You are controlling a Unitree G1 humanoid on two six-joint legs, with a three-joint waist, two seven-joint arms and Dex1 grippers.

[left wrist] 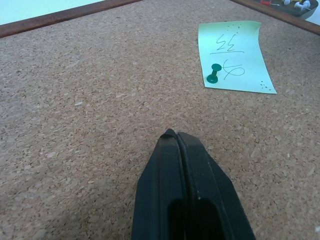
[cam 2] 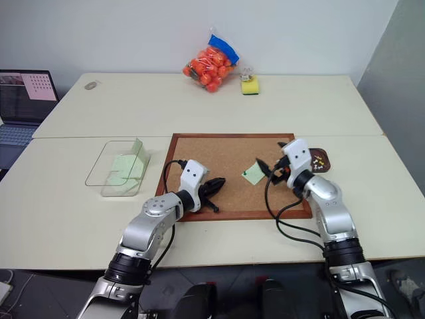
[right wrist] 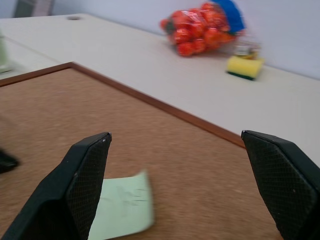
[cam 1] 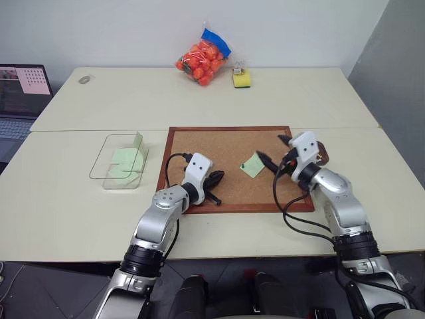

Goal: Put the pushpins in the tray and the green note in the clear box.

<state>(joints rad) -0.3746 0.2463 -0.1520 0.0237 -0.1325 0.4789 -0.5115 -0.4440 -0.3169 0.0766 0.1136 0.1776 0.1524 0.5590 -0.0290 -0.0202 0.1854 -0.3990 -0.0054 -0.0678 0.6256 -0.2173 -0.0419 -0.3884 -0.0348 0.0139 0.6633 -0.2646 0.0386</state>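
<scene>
A pale green note (cam 1: 252, 165) lies on the corkboard (cam 1: 199, 143), held by a dark green pushpin (left wrist: 214, 73). My right gripper (cam 1: 275, 149) hovers open just right of the note, its fingers (right wrist: 87, 170) spread wide above the note's edge. Behind that gripper, off the board's right edge, sits the small brown tray (cam 2: 327, 157) with several pale pushpins (cam 2: 319, 160) in it. My left gripper (cam 1: 214, 179) rests shut and empty on the board's near left part, pointing toward the note. The clear box (cam 1: 99, 166) stands to the left of the board with green paper inside.
A bag of orange-red balls (cam 1: 204, 60) and a yellow sponge (cam 1: 242, 79) sit at the far side of the table. An open laptop (cam 1: 20, 100) is at the far left. The table has a seam across its middle.
</scene>
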